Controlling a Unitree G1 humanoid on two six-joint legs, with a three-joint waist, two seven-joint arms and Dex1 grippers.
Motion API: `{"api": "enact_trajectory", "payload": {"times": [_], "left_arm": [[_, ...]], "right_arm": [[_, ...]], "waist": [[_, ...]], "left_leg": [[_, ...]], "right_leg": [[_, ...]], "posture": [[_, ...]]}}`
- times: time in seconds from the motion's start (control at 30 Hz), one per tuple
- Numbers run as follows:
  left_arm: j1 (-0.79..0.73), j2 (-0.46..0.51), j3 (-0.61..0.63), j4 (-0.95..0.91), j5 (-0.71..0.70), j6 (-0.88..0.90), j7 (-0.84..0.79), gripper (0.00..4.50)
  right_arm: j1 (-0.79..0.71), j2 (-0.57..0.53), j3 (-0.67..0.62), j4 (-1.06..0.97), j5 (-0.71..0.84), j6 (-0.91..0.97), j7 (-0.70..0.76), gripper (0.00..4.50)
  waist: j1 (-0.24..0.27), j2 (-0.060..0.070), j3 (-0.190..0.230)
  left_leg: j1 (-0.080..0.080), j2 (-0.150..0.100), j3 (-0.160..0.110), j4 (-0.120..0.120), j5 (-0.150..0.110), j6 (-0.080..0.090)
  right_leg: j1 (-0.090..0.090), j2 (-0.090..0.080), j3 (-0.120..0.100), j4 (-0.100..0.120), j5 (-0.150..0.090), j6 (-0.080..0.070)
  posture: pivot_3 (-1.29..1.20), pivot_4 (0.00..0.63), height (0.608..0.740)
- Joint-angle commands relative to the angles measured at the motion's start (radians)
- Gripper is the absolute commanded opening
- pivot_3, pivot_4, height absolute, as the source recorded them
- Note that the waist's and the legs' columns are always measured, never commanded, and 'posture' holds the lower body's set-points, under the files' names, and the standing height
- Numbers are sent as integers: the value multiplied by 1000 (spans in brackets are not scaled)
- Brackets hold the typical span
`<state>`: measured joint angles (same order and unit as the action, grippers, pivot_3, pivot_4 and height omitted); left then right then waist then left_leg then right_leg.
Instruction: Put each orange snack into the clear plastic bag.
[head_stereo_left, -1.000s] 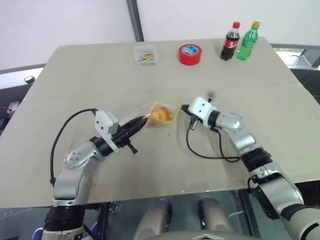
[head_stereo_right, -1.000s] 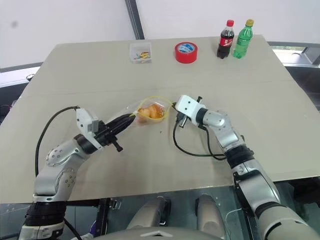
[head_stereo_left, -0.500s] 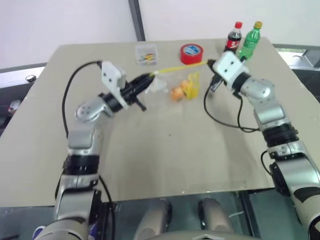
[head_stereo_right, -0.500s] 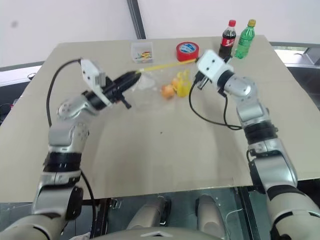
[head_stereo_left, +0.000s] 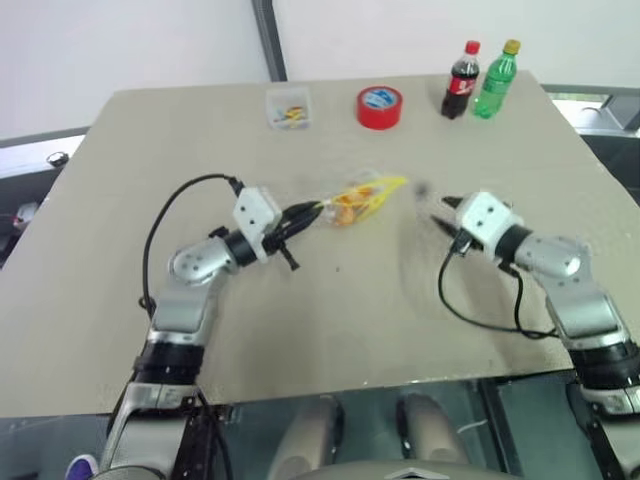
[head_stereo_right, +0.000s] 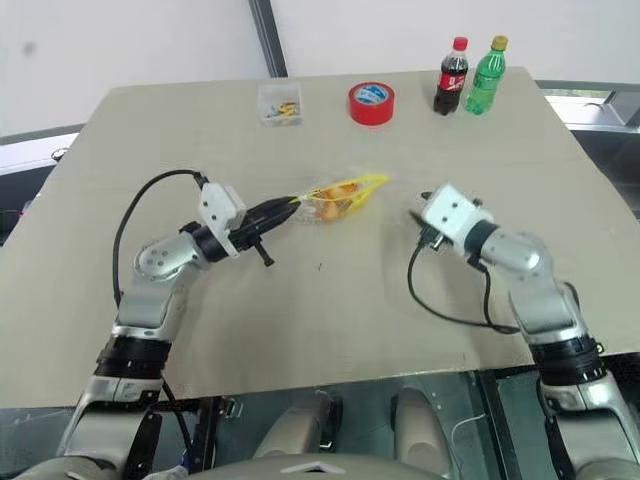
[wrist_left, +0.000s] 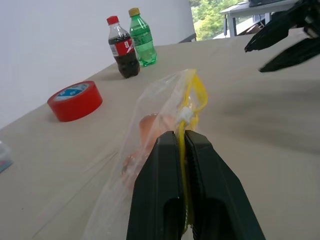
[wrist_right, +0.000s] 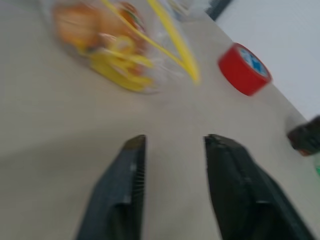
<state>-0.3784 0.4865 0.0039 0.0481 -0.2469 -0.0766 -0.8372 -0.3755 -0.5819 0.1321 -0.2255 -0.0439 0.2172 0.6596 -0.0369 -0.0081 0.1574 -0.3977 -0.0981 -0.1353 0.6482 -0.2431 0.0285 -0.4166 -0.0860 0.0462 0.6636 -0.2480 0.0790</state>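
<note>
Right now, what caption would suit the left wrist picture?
Left hand pinching the clear bag by its yellow strip, orange snacks inside.

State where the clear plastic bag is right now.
In the left eye view, the clear plastic bag is mid-table, its yellow strip pinched by the left tool, below the red tape roll.

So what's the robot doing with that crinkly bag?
It is holding a clear plastic bag with orange snacks inside. The left gripper is shut on the bag's yellow strip, holding it just over the table. The right gripper is open, holds nothing, and sits apart from the bag. A red tape roll, two bottles and a small clear box stand at the far edge.
</note>
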Motion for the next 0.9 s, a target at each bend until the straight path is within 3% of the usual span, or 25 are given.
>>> {"api": "enact_trajectory", "payload": {"times": [0.03,0.3,0.67,0.77,0.8,0.9], "left_arm": [[13,10,-5,-60,26,-46,8,0],[20,26,-23,-57,58,-74,-4,0],[56,30,-17,-64,78,-117,2,0],[60,33,-15,-68,83,-124,4,0],[62,34,-15,-71,84,-126,4,0],[64,36,-14,-77,80,-127,5,0]], "right_arm": [[-69,6,91,-111,-43,-55,48,2306],[-289,118,307,30,-204,-217,70,2306],[-391,180,338,211,-301,-373,42,2306],[-397,186,335,235,-312,-395,36,1565],[-396,187,337,238,-316,-402,35,1028],[-395,190,337,245,-329,-416,35,1028]], "waist": [[0,0,0],[1,0,0],[4,0,0],[2,0,0],[2,0,0],[2,0,0]], "left_leg": [[3,0,0,1,0,0],[2,0,-2,1,2,-4],[0,0,-3,1,2,-4],[0,0,-3,1,2,-4],[0,0,-3,1,2,-4],[0,0,-3,1,2,-4]], "right_leg": [[3,0,-1,0,0,0],[2,0,-3,-1,0,0],[1,1,-3,-2,0,0],[1,1,-3,-2,0,0],[1,1,-3,-2,0,0],[1,1,-3,-2,0,0]], "posture": [[0,150,740],[0,150,740],[0,150,740],[0,150,740],[0,150,740],[0,150,740]]}}
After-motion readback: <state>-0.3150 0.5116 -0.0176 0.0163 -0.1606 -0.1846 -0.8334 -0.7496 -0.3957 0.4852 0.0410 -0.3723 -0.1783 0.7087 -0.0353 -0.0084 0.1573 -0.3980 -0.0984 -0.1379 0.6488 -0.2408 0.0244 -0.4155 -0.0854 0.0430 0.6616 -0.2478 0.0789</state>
